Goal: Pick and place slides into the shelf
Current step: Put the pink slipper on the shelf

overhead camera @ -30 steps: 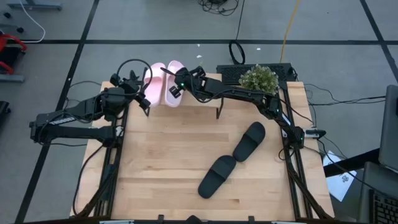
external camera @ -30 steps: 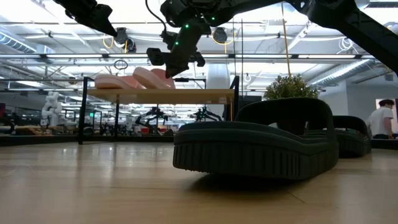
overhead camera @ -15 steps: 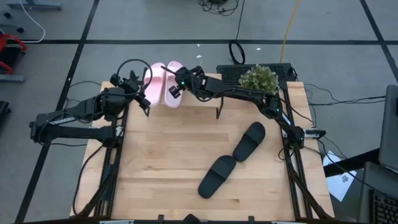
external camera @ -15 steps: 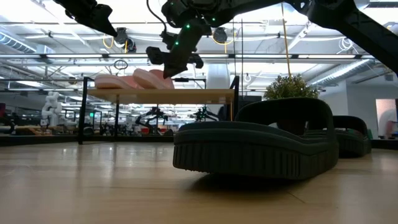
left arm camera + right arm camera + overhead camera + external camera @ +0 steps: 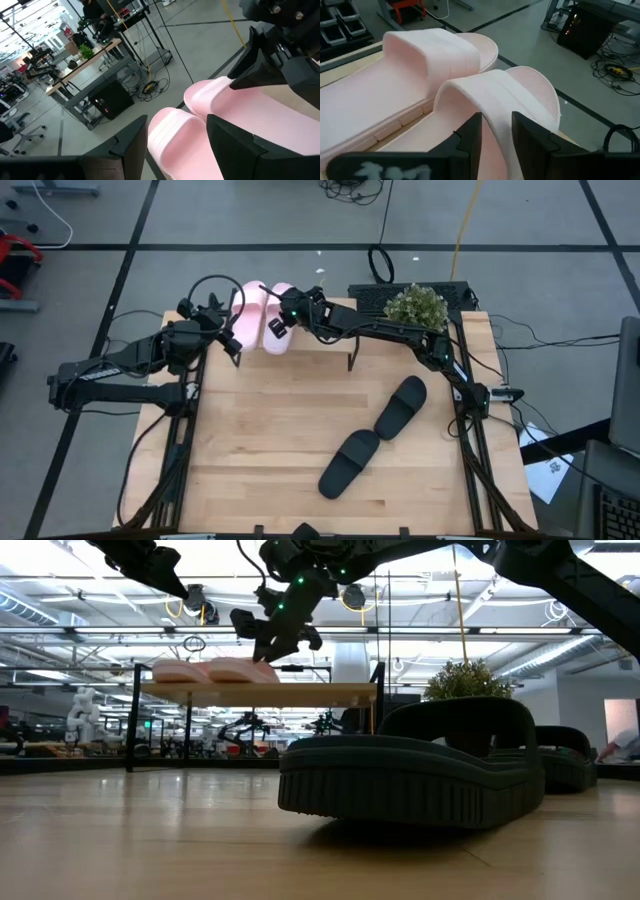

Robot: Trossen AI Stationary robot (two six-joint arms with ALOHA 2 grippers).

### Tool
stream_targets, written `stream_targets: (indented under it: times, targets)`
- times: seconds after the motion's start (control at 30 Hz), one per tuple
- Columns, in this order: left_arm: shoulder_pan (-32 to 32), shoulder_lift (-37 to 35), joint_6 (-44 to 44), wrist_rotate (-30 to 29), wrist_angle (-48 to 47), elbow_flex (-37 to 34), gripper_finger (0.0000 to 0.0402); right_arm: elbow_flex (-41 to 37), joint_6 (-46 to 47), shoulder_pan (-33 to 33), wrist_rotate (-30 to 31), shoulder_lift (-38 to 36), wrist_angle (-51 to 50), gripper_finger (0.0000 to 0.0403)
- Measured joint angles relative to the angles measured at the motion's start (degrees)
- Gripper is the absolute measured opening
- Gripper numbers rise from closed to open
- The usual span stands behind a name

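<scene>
Two pale pink slides (image 5: 250,310) (image 5: 276,333) lie side by side, soles down, on the left end of the shelf (image 5: 260,692) at the table's far edge. My right gripper (image 5: 497,132) is open just above the right-hand one (image 5: 240,670), its fingers on either side of the wide strap (image 5: 490,95). My left gripper (image 5: 180,150) hangs open beside the shelf's left end, holding nothing. Two black slides (image 5: 401,405) (image 5: 348,463) lie on the tabletop toward the near right. My right gripper comes from the table's right, slanting down, with one finger (image 5: 470,137) inside the strap's arch and one (image 5: 532,137) outside it. Whether the fingers touch the strap's edge (image 5: 495,112), I cannot tell. The slide lies flat on the shelf top.
A potted plant (image 5: 416,305) stands at the far right corner, beside the shelf's right end. The shelf top to the right of the pink slides (image 5: 330,692) is bare. Cables run over the floor beyond the table. A person shows far off in the room (image 5: 625,745).
My right gripper has opened and let go of the right-hand pink slide. The slide was tilted with one end raised above the shelf; it has dropped and now lies flat beside the other pink slide. The gripper has tipped slightly.
</scene>
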Motion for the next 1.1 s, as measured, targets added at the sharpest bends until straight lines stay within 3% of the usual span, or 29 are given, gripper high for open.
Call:
stream_targets:
  times: [0.77,1.1]
  targets:
    - [0.0,0.0,0.0,0.0,-0.2,0.0,0.0209,0.0,-1.6,0.1,0.1,0.1,3.3,0.0098]
    - [0.0,0.0,-2.9,0.0,-6.3,0.0,0.0209,-0.1,-4.9,1.5,-0.9,-2.1,5.8,0.0098]
